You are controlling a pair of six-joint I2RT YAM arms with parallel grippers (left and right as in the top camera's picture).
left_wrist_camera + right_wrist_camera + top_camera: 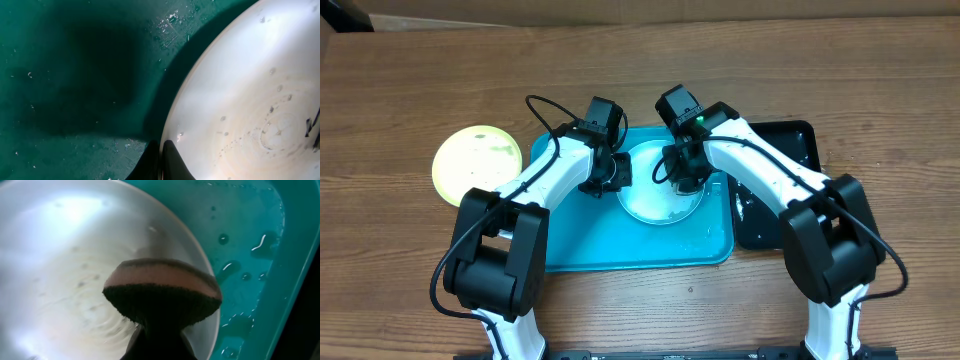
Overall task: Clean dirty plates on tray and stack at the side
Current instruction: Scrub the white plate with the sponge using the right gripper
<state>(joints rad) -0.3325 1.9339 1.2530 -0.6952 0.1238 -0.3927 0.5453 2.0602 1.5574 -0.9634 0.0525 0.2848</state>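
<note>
Item: white plate, flat in the tray, directly beneath your right gripper, which was clamped on a sponge; contact could not be told. Your left gripper pinched the rim nearest it. Yellow-green plate lay off-tray, beyond the left gripper.

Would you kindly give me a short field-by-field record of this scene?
tray: turquoise, wet, mid-table
white plate: on the tray, wet, with a small dark mark near its middle
left gripper: shut on the white plate's rim
right gripper: shut on the sponge
sponge: on or just above the white plate; contact cannot be told
yellow-green plate: on the table, left of the tray
black tray: right of the tray, touching or nearly so
</note>
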